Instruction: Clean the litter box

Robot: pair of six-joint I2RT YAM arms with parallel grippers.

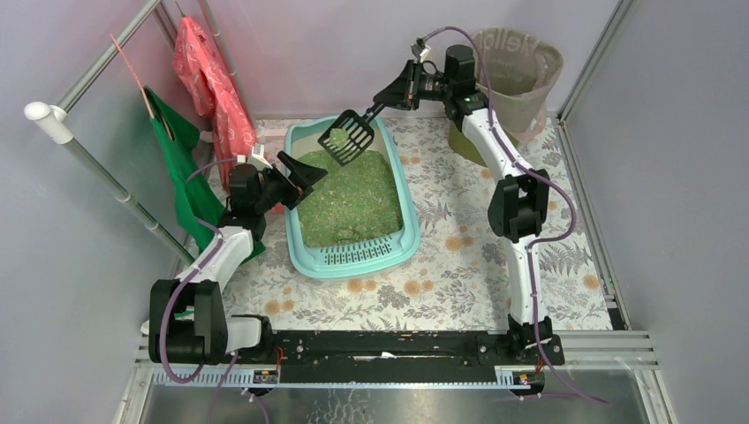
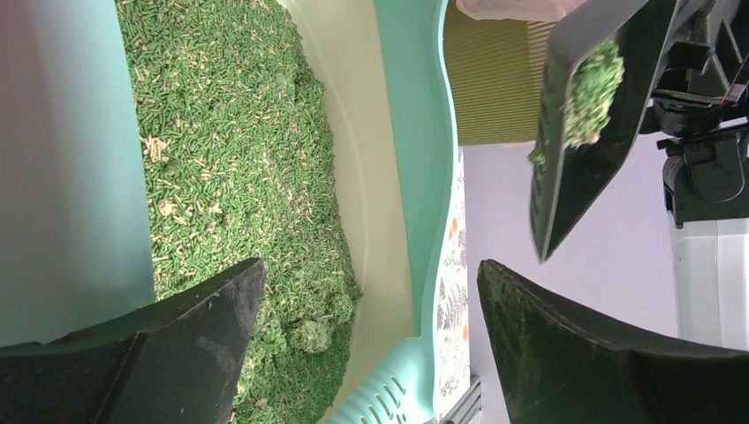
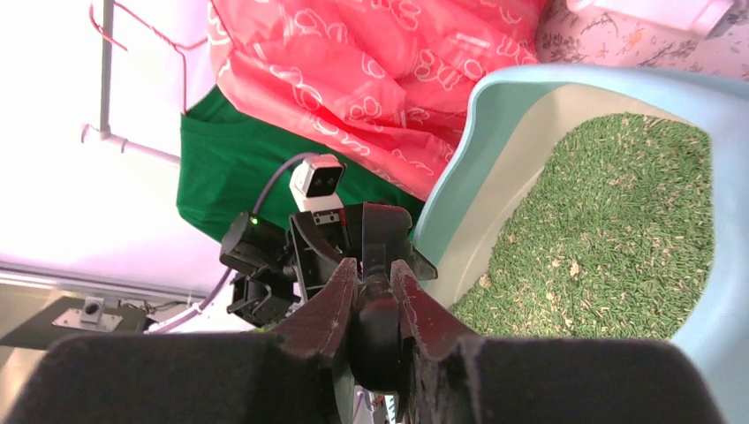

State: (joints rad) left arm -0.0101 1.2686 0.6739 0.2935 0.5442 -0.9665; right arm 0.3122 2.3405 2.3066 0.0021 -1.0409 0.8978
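Over the far end of the litter box [image 1: 358, 256] (box on floral table [image 1: 477, 265], left of bin [image 1: 521, 79]): slotted scoop [image 1: 346, 137], green clump [image 1: 334, 138] aboard, handle clamped in right gripper [image 1: 386, 104]. At box's left rim: left gripper [image 1: 305, 177], agape and empty. Advice: carry level, slowly, to bin.
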